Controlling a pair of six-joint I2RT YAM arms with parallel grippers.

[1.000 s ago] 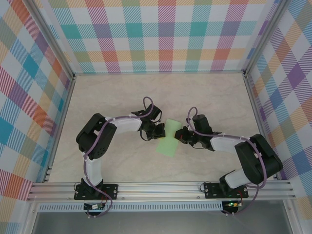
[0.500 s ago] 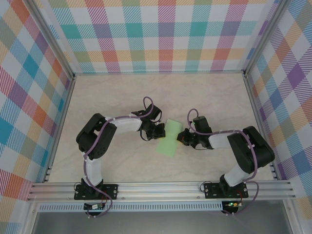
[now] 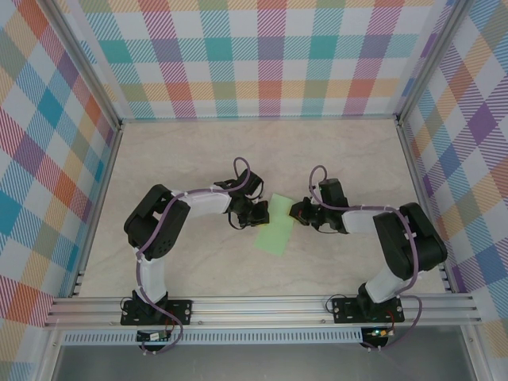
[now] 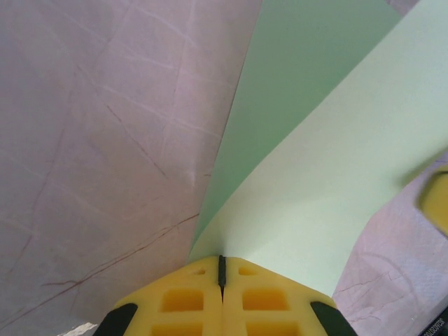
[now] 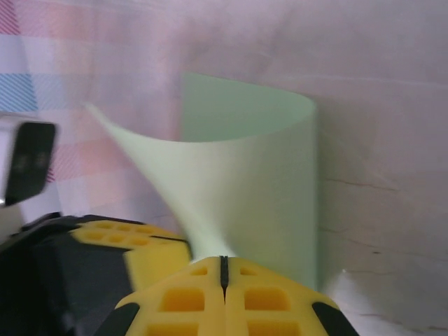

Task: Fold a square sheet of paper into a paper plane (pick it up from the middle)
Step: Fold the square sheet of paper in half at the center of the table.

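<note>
Shifted farther away, right jaws pinch smooth, curled pale-green paper (image 5: pixel 245 182).

No text, label, brand or number can be read. In the left wrist view, a short strip of small white lettering (image 4: pixel 435 323) sits on a dark part at the lower right corner, just past the right edge of the paper (image 4: pixel 315 140). The picture's edge cuts it off, and it is too small to make out.
</note>
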